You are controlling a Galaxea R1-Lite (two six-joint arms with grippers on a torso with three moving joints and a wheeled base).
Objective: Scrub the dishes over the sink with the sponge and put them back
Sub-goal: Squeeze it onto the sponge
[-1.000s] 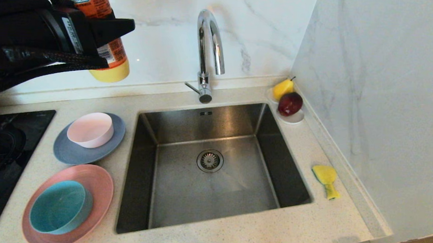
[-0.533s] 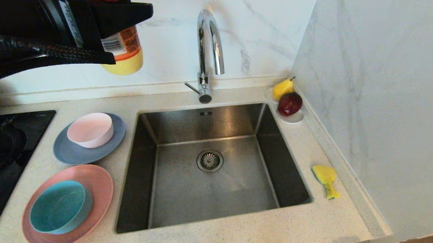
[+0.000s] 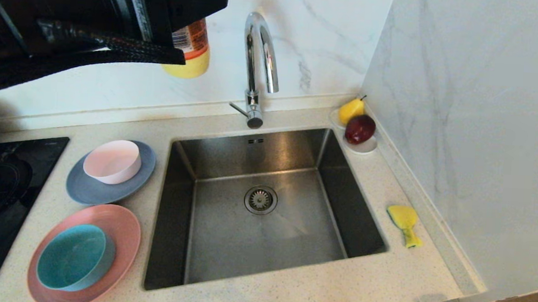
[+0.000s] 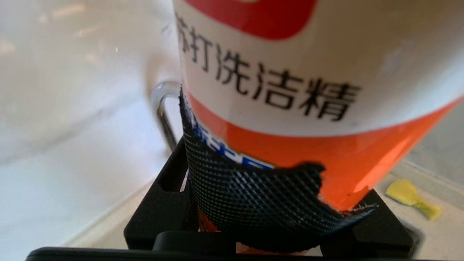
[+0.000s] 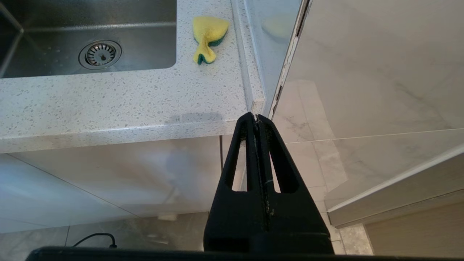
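My left gripper (image 3: 190,32) hangs high over the back of the counter, left of the tap (image 3: 260,54), shut on an orange detergent bottle (image 3: 190,50) with a yellow base. The left wrist view shows the bottle (image 4: 290,90) filling the space between the fingers (image 4: 170,188). The sponge (image 3: 405,222), yellow with a green face, lies on the counter right of the sink (image 3: 227,241). Left of the sink, a teal bowl (image 3: 72,256) sits on a pink plate (image 3: 124,226) and a pale pink bowl (image 3: 112,161) on a grey-blue plate (image 3: 87,190). My right gripper (image 5: 256,117) is parked shut and empty above the counter's front edge.
A white saucer (image 3: 363,149) with a yellow pear and a red apple stands in the back right corner by the marble wall. A black hob (image 3: 0,187) lies at the far left. The sink basin holds only its drain (image 3: 260,199).
My left gripper has carried the bottle to the right and upward, closer to the tap. The right arm and the dishes have stayed put.
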